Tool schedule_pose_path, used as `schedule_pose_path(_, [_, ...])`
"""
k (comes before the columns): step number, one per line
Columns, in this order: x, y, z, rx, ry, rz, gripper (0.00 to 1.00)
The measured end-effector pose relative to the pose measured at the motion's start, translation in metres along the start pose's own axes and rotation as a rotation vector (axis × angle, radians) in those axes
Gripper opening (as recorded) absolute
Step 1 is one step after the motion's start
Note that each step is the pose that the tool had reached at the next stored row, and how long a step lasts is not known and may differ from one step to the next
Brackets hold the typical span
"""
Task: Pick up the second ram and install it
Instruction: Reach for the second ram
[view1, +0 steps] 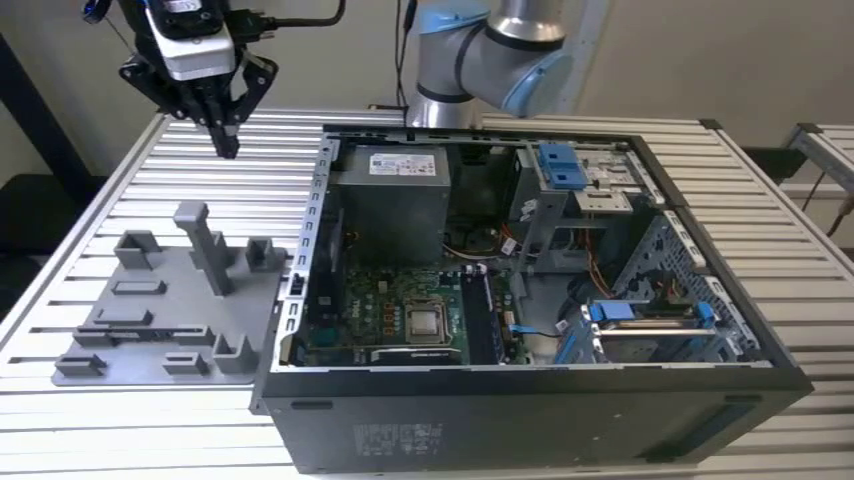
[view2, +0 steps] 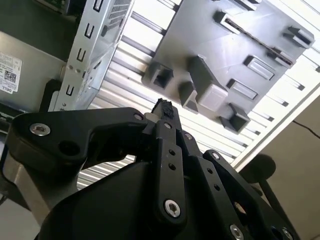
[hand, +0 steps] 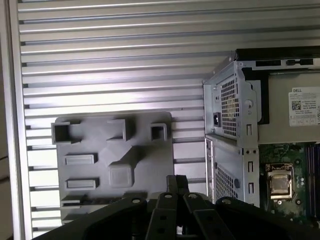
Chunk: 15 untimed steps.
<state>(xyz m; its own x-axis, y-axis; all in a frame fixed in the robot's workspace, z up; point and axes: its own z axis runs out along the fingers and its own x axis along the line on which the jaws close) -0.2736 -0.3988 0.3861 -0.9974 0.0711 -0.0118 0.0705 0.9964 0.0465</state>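
Gripper (view1: 228, 143) hangs above the slatted table (view1: 94, 200), arm upright, fingers pointing down and pinched shut against each other. Where the second ram lies I cannot tell (no stick is clear enough to name). Below sits the grey fixture plate (view1: 160, 300); beyond, toward the exterior view's right, the open computer case (view1: 534, 420), motherboard (view1: 387, 290) exposed.

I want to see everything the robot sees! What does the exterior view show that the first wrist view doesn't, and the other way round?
Exterior view: the silver-and-blue robot arm joint and blue plastic drive latches. First wrist view: the computer case's perforated metal back panel. Both: the grey plastic fixture plate, ribbed metal table, silver processor socket and shut black end effector.
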Motion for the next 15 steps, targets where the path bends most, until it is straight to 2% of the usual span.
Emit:
schedule_pose_path(2, [0.0054, -0.0003, -0.0001, 0.0002, 0.0019, 0.0, 0.11])
schedule_pose_path(15, [0.0232, -0.0013, 0.0, 0.0008, 0.011, 0.0, 0.11])
